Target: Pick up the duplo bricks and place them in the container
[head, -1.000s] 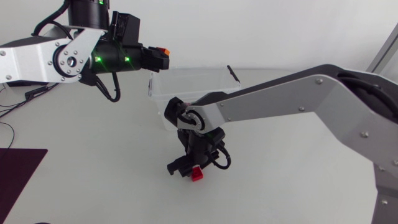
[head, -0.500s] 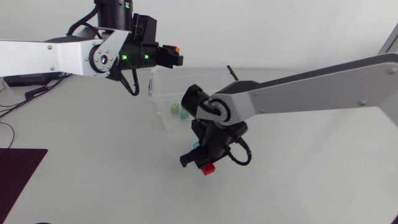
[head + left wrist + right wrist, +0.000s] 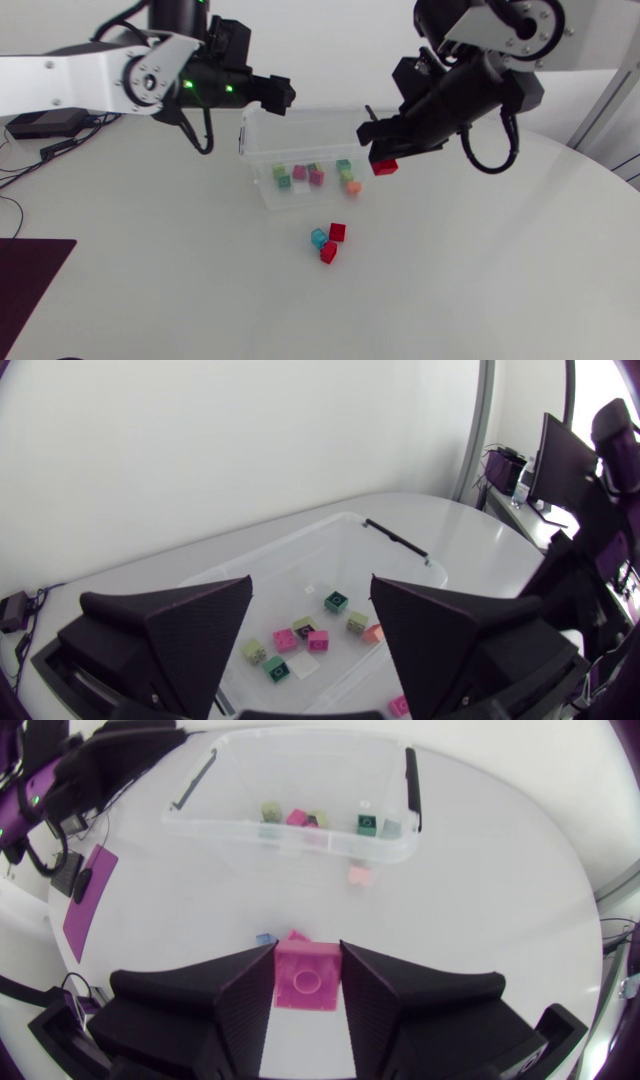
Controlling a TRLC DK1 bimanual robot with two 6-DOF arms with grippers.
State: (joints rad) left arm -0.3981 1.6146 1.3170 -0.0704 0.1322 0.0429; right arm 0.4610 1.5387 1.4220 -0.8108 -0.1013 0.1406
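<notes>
A clear plastic container (image 3: 262,190) stands mid-table with several small bricks in it, among them green, pink and an orange brick (image 3: 352,186). My left gripper (image 3: 283,92) hangs over its back left corner. In the left wrist view that gripper (image 3: 311,590) is open and empty, with the container (image 3: 400,545) below it. My right gripper (image 3: 384,158) is in the air at the container's right end, shut on a red brick (image 3: 384,166); the right wrist view shows the brick (image 3: 307,978) between its fingers. On the table in front lie a cyan brick (image 3: 319,238) and two red bricks (image 3: 338,232).
A dark mat (image 3: 25,275) lies at the table's front left edge. Cables (image 3: 30,150) trail at the far left. The container has a black handle (image 3: 412,790) at each end.
My right arm has lifted the red brick off the table, up and right to the container's end. My left gripper has opened and the orange brick it held is gone from it.
</notes>
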